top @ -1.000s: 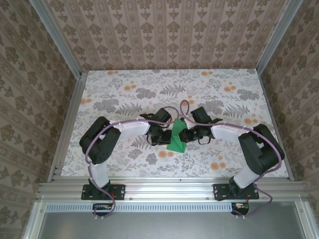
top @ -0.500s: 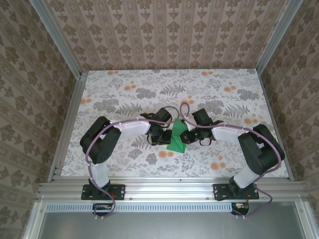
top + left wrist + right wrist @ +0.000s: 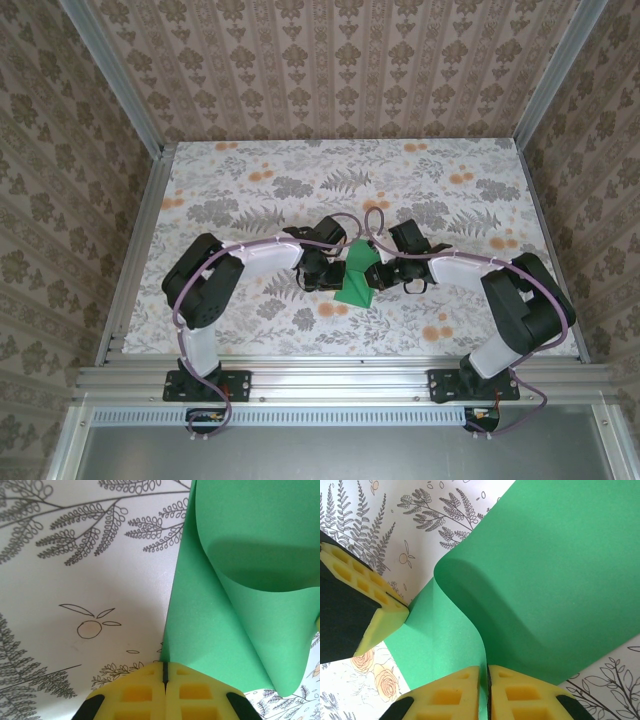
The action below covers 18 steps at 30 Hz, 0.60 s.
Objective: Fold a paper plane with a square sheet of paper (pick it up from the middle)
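Paper (image 3: 354, 282) stood raised mid-desk (image 3: 240, 190) in the top view, between the arms. Left wrist: left tool (image 3: 164, 677) pinched shut on its edge. Right wrist: right tool (image 3: 484, 675) slightly open around the curling flap. Probably an early fold; next, the flap needs laying flat and creasing.

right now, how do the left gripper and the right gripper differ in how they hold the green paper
The left gripper pinches the green paper at its flat, straight edge; the right gripper is slightly open around it where the sheet curls over. In the overhead view the left gripper reaches in from the paper's left side, the right gripper from its right side. Both are yellow-tipped, but only the left is shut on the sheet.
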{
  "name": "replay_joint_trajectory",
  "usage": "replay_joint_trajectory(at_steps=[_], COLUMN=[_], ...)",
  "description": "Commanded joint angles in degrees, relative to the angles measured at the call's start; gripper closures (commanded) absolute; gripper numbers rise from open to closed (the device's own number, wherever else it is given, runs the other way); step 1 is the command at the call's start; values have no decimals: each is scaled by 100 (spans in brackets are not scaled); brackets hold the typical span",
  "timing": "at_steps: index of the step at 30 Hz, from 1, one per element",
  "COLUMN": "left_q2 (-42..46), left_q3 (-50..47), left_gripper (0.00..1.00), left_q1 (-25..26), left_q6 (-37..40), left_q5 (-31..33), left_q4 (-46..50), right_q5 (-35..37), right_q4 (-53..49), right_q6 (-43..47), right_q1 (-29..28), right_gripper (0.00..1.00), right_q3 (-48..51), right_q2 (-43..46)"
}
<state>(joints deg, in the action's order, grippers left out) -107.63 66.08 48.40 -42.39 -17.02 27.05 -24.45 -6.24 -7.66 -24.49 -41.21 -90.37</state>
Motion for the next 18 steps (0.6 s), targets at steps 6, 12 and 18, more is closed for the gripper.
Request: replay_joint_trajectory(at_steps=[6,12,18], left_q2=[-214,-223,-232], left_q3=[49,62,78], left_gripper=[95,95,95], left_q1=[72,73,79], left_q6=[121,130,128], left_q5=[150,146,132], left_q4=[275,275,275], right_q5=[203,272,327], right_q4=[-171,-316,-464], right_q6=[-49,-84,-209], right_q1=[47,47,47], right_gripper=[86,86,87], right_q3=[-220,-316,-292], right_q2=[-98,-148,-98])
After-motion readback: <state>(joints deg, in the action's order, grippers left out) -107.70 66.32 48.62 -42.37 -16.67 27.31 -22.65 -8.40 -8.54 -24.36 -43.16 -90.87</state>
